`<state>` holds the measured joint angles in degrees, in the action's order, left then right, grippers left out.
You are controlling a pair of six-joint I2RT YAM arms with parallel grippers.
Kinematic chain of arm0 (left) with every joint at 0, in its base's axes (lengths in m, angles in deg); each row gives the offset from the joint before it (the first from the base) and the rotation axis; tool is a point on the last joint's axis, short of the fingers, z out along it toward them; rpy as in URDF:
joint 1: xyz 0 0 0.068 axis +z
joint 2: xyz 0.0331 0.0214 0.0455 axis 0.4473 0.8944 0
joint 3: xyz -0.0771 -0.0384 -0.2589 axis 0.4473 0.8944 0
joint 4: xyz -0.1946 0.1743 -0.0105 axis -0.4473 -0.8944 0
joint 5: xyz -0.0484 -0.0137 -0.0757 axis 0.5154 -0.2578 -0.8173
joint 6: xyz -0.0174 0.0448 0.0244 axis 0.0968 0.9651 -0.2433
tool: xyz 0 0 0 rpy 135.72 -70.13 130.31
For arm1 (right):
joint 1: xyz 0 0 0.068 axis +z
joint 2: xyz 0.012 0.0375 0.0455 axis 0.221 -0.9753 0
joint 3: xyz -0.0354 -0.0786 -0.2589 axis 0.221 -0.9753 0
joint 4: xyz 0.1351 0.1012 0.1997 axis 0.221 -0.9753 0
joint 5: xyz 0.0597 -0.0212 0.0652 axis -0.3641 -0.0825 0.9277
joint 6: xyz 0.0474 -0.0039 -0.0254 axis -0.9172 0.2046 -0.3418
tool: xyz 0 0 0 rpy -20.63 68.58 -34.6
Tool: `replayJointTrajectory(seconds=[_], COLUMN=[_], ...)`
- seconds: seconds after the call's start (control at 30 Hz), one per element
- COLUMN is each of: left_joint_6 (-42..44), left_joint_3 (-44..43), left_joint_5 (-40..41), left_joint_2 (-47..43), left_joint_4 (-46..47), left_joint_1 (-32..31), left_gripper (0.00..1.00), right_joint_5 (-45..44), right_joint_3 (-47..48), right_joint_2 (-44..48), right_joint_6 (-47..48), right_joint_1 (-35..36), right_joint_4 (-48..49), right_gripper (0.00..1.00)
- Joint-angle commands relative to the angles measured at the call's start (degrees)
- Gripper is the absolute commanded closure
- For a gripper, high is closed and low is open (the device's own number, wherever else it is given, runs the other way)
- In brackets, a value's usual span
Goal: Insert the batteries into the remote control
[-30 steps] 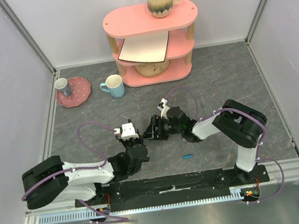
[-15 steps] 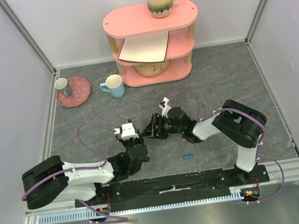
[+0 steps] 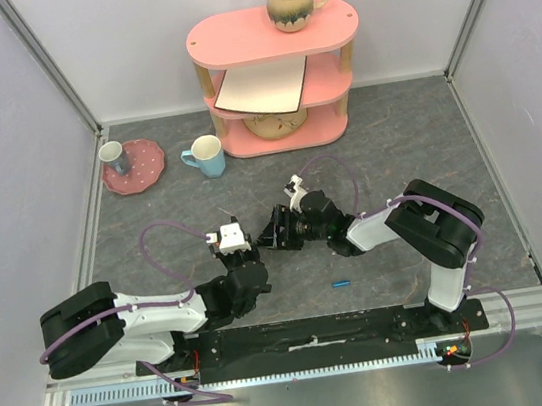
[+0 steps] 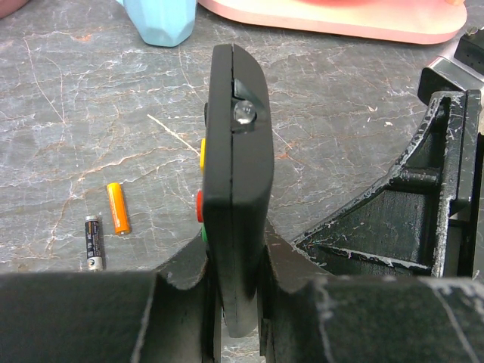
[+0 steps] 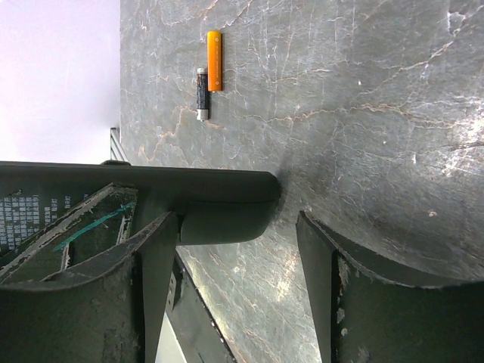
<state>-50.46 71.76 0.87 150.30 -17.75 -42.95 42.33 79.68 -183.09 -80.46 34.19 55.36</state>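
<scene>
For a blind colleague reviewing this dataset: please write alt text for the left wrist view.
The left gripper clamps a black remote control on edge, its tip pointing away. On the grey marbled table to its left lie an orange battery and a black battery.

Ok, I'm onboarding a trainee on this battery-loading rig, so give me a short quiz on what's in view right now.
1. True or false: the left claw is shut on the remote control.
2. The orange battery lies: A on the table, B inside the remote control, C in the left claw.
3. Fill in: the right claw stands ____.
Key: 1 true; 2 A; 3 open.
</scene>
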Motion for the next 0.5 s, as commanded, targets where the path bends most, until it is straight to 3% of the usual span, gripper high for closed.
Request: replayJointTrajectory(seconds=[0.0,0.47], left_joint_6=[-3.0,-2.2], left_joint_3=[-0.6,-0.1], left_joint_5=[-3.0,-1.5], left_joint_2=[1.2,0.2], left_joint_4=[-0.8,-0.8], left_joint_1=[-1.0,-0.9], left_gripper=[0.98,0.98], right_joint_5=[-0.6,-1.5], right_joint_3=[0.7,0.0], right_joint_2=[-1.1,-1.6], right_joint_6=[3.5,4.6], right_joint_1=[0.9,0.9], right_joint_4=[-7.0,-11.2], right_gripper=[0.29,0.3])
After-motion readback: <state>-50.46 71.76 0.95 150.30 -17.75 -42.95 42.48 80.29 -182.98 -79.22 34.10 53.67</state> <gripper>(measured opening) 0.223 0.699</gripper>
